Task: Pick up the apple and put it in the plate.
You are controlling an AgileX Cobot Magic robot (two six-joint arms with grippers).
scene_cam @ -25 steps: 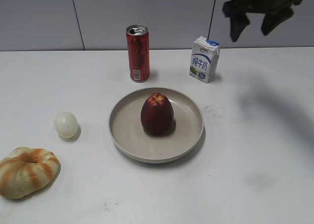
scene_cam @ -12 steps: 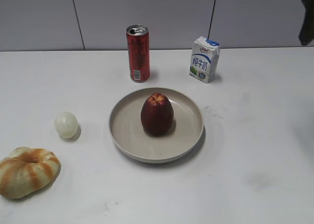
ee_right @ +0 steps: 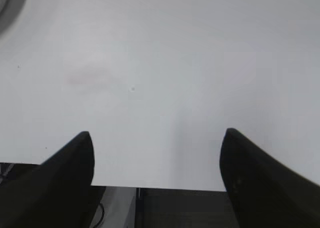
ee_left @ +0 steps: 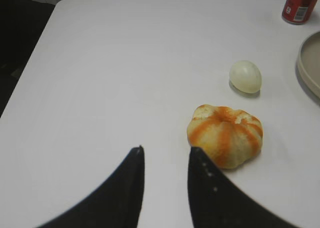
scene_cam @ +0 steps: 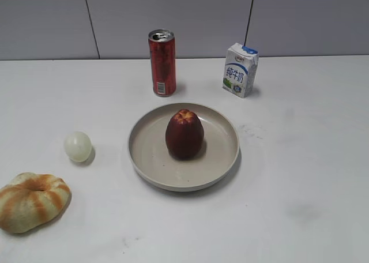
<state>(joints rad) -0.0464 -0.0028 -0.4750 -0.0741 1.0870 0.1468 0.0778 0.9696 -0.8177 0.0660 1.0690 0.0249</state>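
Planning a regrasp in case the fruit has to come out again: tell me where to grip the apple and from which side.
Grip the apple across its widest mid-body, coming straight down from above. It stands upright near the middle of the plate, lumpy crown up, and the raised rim would likely get in the way of a low sideways approach. Straddle the tapered top so the fingers close on the rounder flanks.

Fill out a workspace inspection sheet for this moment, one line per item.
Surface: white table, faint smudges.
Job's things: apple upright inside the plate.
Clutter: red can, milk carton, pale ball, striped bread, all off the plate.
Grippers: left gripper narrowly parted, empty; right gripper wide open, empty.
Cables: a dark one past the table edge.
Surroundings: grey panelled wall.
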